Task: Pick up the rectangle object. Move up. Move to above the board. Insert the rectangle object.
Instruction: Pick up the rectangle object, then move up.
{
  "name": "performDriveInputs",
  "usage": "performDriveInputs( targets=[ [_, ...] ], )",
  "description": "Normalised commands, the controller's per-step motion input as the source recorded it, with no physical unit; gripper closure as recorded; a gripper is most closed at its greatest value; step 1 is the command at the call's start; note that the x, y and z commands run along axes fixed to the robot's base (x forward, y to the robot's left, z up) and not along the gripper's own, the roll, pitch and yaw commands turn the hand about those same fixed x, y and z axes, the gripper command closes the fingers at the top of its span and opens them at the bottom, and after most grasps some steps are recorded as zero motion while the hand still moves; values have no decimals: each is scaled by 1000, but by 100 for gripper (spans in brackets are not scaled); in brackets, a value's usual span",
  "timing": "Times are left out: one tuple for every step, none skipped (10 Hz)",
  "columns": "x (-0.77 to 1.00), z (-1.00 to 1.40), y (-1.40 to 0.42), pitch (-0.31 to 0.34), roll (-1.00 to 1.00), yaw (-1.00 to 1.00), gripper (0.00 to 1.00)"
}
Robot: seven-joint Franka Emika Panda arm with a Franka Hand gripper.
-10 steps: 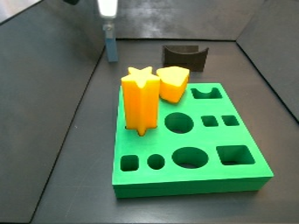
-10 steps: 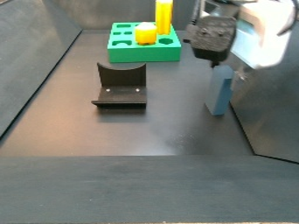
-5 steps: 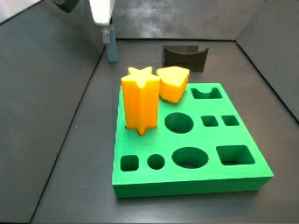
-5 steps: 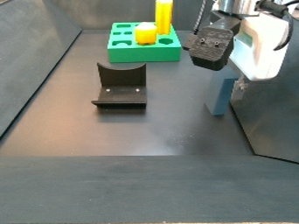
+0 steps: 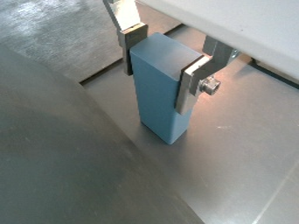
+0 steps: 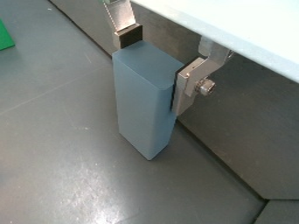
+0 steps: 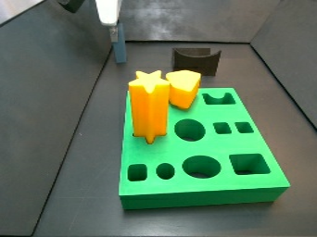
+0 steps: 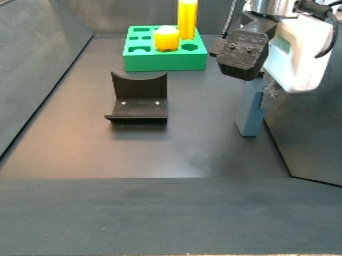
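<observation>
The rectangle object (image 5: 162, 96), a tall blue-grey block, stands upright on the dark floor by the side wall. It shows in both wrist views (image 6: 142, 101) and both side views (image 7: 119, 51) (image 8: 251, 110). My gripper (image 5: 163, 63) sits over its top, with one silver finger (image 5: 132, 42) and the other (image 5: 194, 80) pressed on opposite faces, as the other wrist view (image 6: 160, 59) also shows. The gripper is shut on the block. The green board (image 7: 198, 196) with cut-out holes lies well away from it, across the floor (image 8: 147, 62).
An orange star peg (image 7: 148, 106) and a yellow piece (image 7: 183, 88) stand in the board. The dark fixture (image 8: 136, 97) stands on the floor clear of board and gripper, also in the other side view (image 7: 198, 60). Grey walls close in beside the block.
The gripper came down a little over the block between a second ago and half a second ago. Since then it has held still. The block has moved slightly.
</observation>
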Motion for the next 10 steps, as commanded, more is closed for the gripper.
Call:
performDriveInputs(
  targets=[
    [0, 0, 0, 0, 0, 0, 100],
    [0, 0, 0, 0, 0, 0, 100],
    [0, 0, 0, 0, 0, 0, 100],
    [0, 0, 0, 0, 0, 0, 100],
    [0, 0, 0, 0, 0, 0, 100],
    [0, 0, 0, 0, 0, 0, 100],
    [0, 0, 0, 0, 0, 0, 100],
    [0, 833, 0, 0, 0, 0, 100],
    [-16, 848, 41, -6, -2, 36, 100],
    [-56, 743, 30, 18, 5, 27, 100]
  ],
)
